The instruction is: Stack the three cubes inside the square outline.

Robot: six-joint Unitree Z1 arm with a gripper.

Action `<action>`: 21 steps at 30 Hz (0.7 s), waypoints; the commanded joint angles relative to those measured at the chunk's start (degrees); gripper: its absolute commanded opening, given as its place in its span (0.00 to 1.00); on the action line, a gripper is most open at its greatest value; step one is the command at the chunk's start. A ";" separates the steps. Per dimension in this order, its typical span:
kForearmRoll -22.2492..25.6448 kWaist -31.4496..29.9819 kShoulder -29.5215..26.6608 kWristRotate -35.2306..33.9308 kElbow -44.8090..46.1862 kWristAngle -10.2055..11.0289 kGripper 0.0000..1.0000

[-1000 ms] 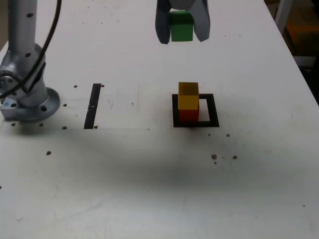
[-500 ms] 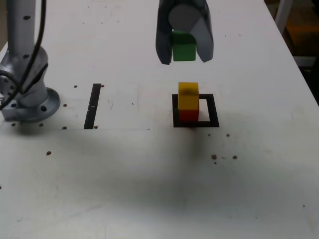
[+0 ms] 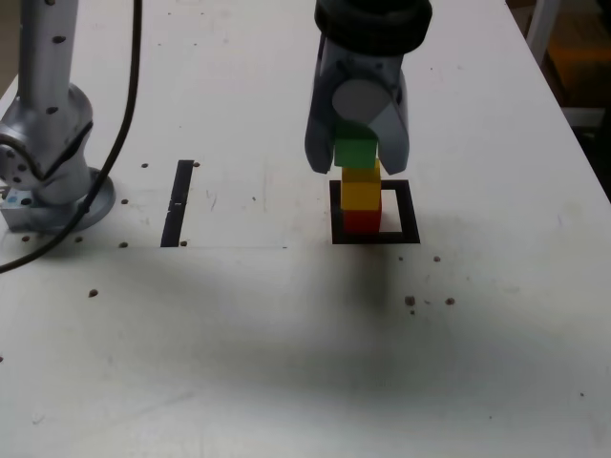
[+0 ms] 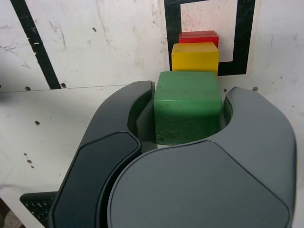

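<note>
The worktop (image 3: 239,334) is pale, with small dark spots (image 3: 93,293) on its near part in the exterior view. A big soft shadow (image 3: 315,353) lies there too.

A bit farther back is the square outline (image 3: 410,212). It is black, with white in the middle. The red cube (image 3: 362,222) sits down low in it, over at the exterior view's left side of the square. The yellow cube (image 3: 361,196) sits on top of the red cube, so that makes a stack of 2. White shows inside the square next to the red cube.

The black strip (image 3: 178,203) lies flat on the worktop, at the exterior view's left of the square.

The green cube (image 3: 355,150) is up high, in the gripper (image 3: 358,171). In the exterior view it hides the top back part of the yellow cube. I can't tell if the green cube and the yellow cube touch. The gripper is open just as wide as the green cube, with 1 finger on each side, and it has hold of it. In the wrist view all 3 cubes show, green nearest, then yellow, then red.

At the exterior view's left, the round arm base (image 3: 62,205) stands on the worktop, and a black cable (image 3: 124,114) hangs down in front of it. Far back, at the exterior view's right, there is something orange-brown (image 3: 580,72) past the worktop's edge.
</note>
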 commanded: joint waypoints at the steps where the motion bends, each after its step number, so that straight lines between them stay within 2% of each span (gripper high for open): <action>1: -0.68 -0.22 0.35 0.16 0.38 -0.16 0.19; 9: -2.89 -0.25 0.56 0.70 1.62 -0.62 0.20; 21: -4.99 -0.25 0.89 1.93 3.27 -0.55 0.42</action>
